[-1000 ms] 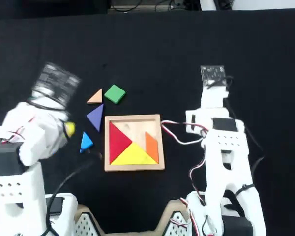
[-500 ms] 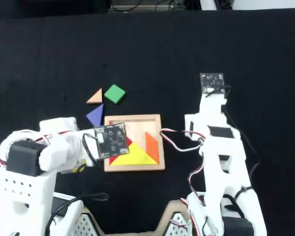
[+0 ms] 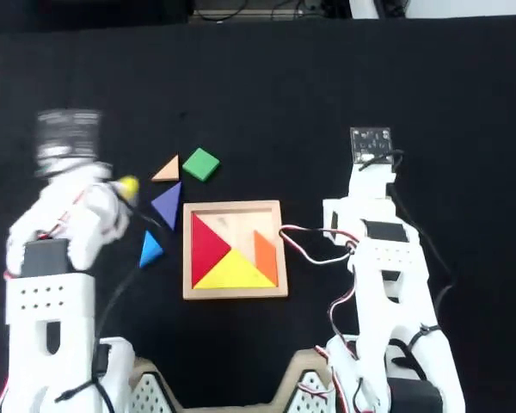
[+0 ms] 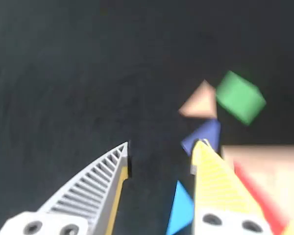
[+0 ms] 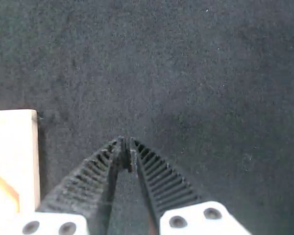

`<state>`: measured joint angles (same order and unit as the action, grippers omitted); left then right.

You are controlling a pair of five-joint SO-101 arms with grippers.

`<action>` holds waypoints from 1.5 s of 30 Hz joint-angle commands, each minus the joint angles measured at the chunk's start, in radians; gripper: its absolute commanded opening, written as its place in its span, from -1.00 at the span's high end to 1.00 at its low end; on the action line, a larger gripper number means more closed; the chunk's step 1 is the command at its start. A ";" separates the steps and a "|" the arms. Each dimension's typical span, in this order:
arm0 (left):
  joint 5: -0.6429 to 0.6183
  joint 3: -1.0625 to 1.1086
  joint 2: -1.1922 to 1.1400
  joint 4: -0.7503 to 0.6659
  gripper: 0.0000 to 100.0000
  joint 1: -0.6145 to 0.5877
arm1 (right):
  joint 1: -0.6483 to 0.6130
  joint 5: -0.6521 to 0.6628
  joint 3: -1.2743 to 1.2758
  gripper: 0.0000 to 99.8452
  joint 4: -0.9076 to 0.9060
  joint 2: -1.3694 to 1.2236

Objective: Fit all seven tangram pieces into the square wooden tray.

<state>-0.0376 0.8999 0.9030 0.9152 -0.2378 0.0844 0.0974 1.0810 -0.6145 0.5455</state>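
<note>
The left gripper [image 4: 164, 147] gapes open over black cloth [image 4: 63, 73], just beside the blue triangle [image 4: 180, 210] and purple triangle [image 4: 208, 132]. The tan triangle [image 4: 200, 102] and green square [image 4: 240, 97] lie beyond. The right gripper [image 5: 125, 147], closed on nothing, sits beside the tray [image 5: 12, 147].

Black table [image 3: 284, 86] lies open across the upper frame. Four pieces [image 3: 167, 205] cluster off the tray's [image 3: 235, 206] left side; left arm [image 3: 69, 228] and right arm [image 3: 383, 249] flank it.

A robotics lab: black-covered table [image 3: 267, 95], cables [image 3: 241, 12] behind.
</note>
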 commanded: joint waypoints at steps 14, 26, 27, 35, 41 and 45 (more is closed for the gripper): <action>1.226 -0.076 0.006 0.532 0.46 0.366 | -0.072 0.046 0.019 0.98 0.018 0.028; 1.036 -0.048 0.003 0.110 0.47 0.269 | -0.077 0.055 0.021 0.98 0.018 0.028; 1.037 -0.047 0.003 0.097 0.47 0.260 | -0.077 0.055 0.021 0.98 0.018 0.028; 1.003 -0.404 -0.236 0.288 0.47 0.259 | -0.077 0.055 0.027 0.98 0.020 0.028; 1.040 -0.865 -0.664 0.683 0.47 0.259 | -0.077 0.055 0.050 0.98 0.066 0.028; 1.017 -0.955 -0.939 0.684 0.47 0.252 | -0.077 0.055 0.051 0.98 0.063 0.028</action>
<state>1.0073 0.0621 0.1373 1.5842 0.0276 0.0230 0.1450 1.1377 -0.5700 0.5455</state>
